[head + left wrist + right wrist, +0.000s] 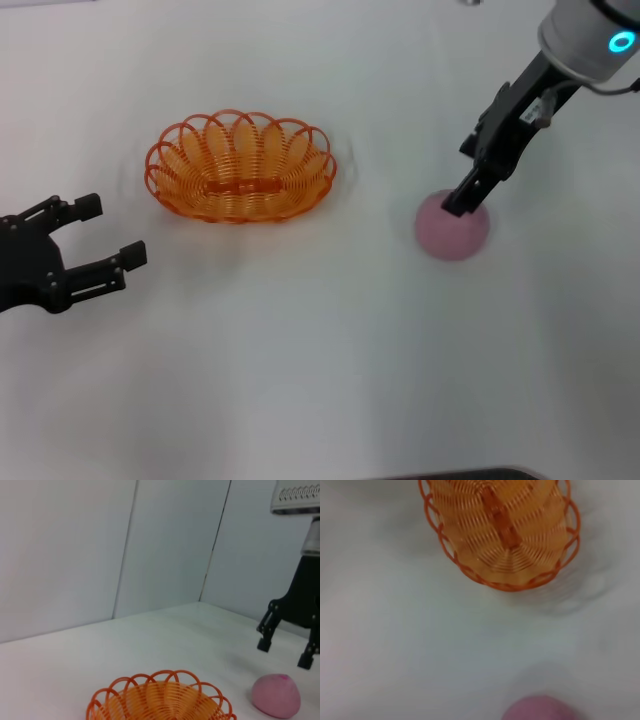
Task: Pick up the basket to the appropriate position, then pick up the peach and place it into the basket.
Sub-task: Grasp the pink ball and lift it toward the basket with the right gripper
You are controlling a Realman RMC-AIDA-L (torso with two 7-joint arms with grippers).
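My left claw [105, 238] hovers at nine o'clock above the tabletop [300, 360], fingers spread wide and holding nothing. Just beyond it, toward eleven o'clock, the basket [240, 166] sits upright and apart from everything, so I judge the basket step done. At three o'clock my right claw [463, 200] hangs over the peach [452, 227], fingers parted and not yet around it; I judge the peach pick is in hand. Next I must lower, close on the peach, lift, and carry it toward the basket. The tabletop between them is bare, giving open room, and no edge crowds the path.
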